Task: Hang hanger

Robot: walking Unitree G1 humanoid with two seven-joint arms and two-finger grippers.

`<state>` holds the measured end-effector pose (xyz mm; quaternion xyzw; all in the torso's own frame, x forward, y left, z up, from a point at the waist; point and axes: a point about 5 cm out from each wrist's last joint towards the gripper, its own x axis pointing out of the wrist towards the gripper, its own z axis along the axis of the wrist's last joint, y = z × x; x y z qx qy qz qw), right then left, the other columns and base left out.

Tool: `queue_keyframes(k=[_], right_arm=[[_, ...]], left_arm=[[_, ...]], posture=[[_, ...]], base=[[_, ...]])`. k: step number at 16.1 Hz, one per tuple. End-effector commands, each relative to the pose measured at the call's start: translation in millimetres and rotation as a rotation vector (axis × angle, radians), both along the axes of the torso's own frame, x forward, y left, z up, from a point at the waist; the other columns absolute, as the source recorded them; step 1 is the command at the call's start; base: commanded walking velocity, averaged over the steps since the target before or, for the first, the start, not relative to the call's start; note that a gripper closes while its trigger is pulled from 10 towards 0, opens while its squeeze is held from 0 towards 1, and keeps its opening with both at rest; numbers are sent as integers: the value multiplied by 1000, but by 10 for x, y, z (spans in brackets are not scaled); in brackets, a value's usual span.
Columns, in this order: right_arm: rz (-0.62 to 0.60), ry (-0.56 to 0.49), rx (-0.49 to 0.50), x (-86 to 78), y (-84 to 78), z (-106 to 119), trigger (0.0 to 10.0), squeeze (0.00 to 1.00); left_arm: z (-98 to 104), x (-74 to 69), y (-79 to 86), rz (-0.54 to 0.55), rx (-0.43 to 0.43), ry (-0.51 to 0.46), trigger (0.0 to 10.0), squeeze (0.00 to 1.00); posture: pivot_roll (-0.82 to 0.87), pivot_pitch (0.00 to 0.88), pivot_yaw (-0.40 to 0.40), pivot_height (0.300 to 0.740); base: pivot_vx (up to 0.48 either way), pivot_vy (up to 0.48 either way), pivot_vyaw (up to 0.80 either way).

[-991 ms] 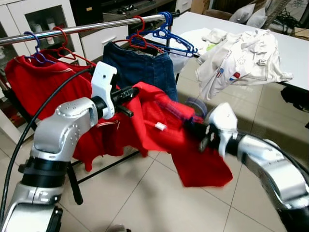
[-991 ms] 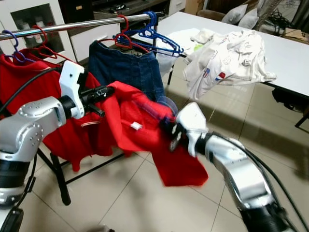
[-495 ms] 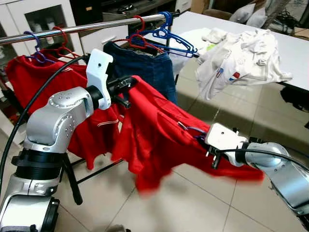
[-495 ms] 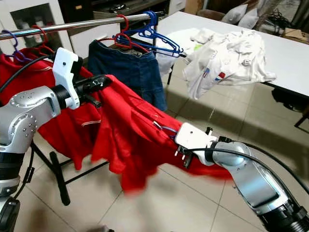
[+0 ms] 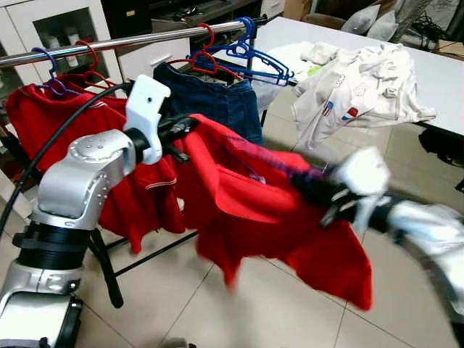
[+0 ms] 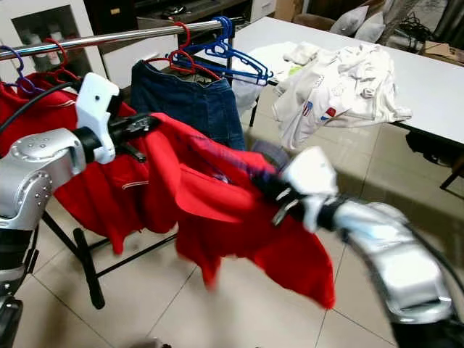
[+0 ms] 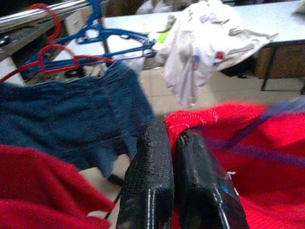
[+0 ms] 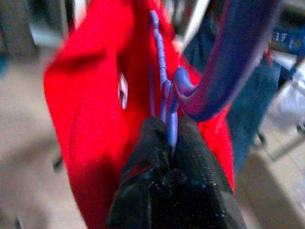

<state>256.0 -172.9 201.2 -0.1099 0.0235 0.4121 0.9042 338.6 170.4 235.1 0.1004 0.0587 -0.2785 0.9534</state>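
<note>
A red shirt (image 5: 254, 210) on a purple hanger (image 8: 163, 86) hangs stretched between my two grippers, in front of the clothes rail (image 5: 145, 38). My left gripper (image 5: 183, 133) is shut on the shirt's upper edge; the left wrist view has red cloth (image 7: 190, 119) pinched between the fingers (image 7: 147, 191). My right gripper (image 5: 310, 187), blurred by motion, is shut on the hanger near its hook (image 8: 224, 67), to the right of the shirt and below rail height.
On the rail hang red garments (image 5: 43, 119) on purple and red hangers, blue jeans (image 5: 217, 105) on a red hanger, and a bare blue hanger (image 5: 254, 56). A white table (image 5: 442, 80) with white clothes (image 5: 362, 76) stands to the right. Tiled floor lies below.
My right arm has moved up slightly with the hanger. The left gripper has kept its hold and barely moved.
</note>
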Motion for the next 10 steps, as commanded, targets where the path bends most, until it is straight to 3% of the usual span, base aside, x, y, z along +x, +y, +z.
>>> queue_keyframes(k=[1,3,5,8,10], right_arm=[[41,-1,99,-73,-81,103,10000,0],[68,25,117,-105,-139,68,10000,0],[30,65,-16,-56,-158,-71,10000,0],[42,96,-134,-63,-149,-224,10000,0],[81,111,-142,-81,-100,-267,10000,0]], left_arm=[[77,31,82,36,13,-34,0,0],[85,51,116,50,14,-39,0,0],[155,49,91,33,-20,-51,0,0],[241,46,137,24,-49,-55,0,0],[297,51,145,8,-65,-57,0,0]], posture=[[8,16,-33,740],[11,14,-32,740],[17,14,-33,740],[27,19,-35,740],[28,21,-35,740]], base=[[0,0,0],[0,0,0],[0,0,0],[0,0,0],[0,0,0]])
